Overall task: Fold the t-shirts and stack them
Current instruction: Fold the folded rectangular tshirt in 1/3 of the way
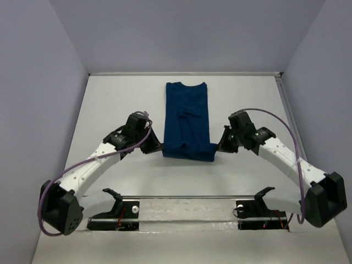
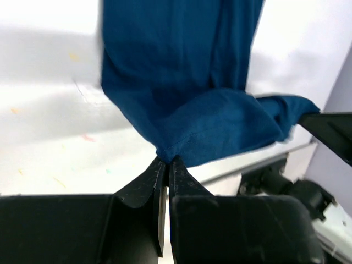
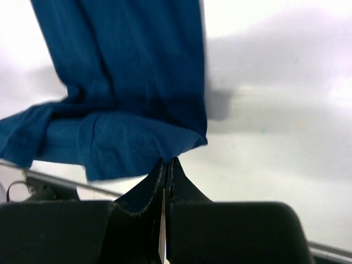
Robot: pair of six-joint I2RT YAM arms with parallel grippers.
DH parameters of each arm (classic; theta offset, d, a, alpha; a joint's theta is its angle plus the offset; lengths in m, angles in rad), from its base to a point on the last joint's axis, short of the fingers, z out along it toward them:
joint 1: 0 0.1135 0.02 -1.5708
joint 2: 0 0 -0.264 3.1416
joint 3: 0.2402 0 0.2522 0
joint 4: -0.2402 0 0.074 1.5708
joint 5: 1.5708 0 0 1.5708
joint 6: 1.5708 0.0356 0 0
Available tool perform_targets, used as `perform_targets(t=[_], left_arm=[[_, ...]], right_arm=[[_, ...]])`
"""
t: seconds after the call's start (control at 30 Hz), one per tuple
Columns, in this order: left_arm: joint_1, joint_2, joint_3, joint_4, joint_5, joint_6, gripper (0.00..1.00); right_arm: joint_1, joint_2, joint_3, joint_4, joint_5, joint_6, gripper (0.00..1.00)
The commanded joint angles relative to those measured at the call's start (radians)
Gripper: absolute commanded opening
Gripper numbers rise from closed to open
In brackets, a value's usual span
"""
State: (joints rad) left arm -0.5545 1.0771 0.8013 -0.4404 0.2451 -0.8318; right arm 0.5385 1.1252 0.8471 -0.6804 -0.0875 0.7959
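Dark navy cloth lies in the middle of the white table (image 1: 110, 110): one t-shirt (image 1: 187, 118), folded lengthwise into a narrow strip that runs from near to far. Its far end, with the collar, lies flat close to the table's far edge. Its near end lies between the two arms. No other garment shows in any view.

There are two pincers, one at each near corner of the strip. The left pincer (image 1: 158, 148) has its fingers pressed together on the near left corner, and its wrist camera shows the hem pinched between the black tips. The right pincer (image 1: 220, 146) is likewise pressed together on the near right corner, with the cloth caught at its tips. Between the two grips the near hem bunches into a thicker band. It is raised well off the table.

Both white arms reach inward from the near corners, each with one purple cable (image 1: 275, 118) looping along it. A metal rail (image 1: 187, 196) runs left to right along the near edge, with two black brackets (image 1: 118, 209) on it, one to the left and one to the right.
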Motion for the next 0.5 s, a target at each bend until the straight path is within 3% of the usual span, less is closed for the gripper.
perform_targets(t=[0.0, 0.13, 0.47], left_arm=[[0.096, 0.128, 0.128, 0.057, -0.059, 0.15, 0.0], [0.133, 0.307, 0.296, 0.092, -0.102, 0.212, 0.0], [0.168, 0.648, 0.571, 0.117, -0.125, 0.295, 0.0]], right_arm=[[-0.103, 0.152, 0.144, 0.117, -0.001, -0.188, 0.0], [-0.155, 0.35, 0.298, 0.166, -0.026, -0.239, 0.0], [-0.233, 0.655, 0.539, 0.188, -0.058, -0.297, 0.0]])
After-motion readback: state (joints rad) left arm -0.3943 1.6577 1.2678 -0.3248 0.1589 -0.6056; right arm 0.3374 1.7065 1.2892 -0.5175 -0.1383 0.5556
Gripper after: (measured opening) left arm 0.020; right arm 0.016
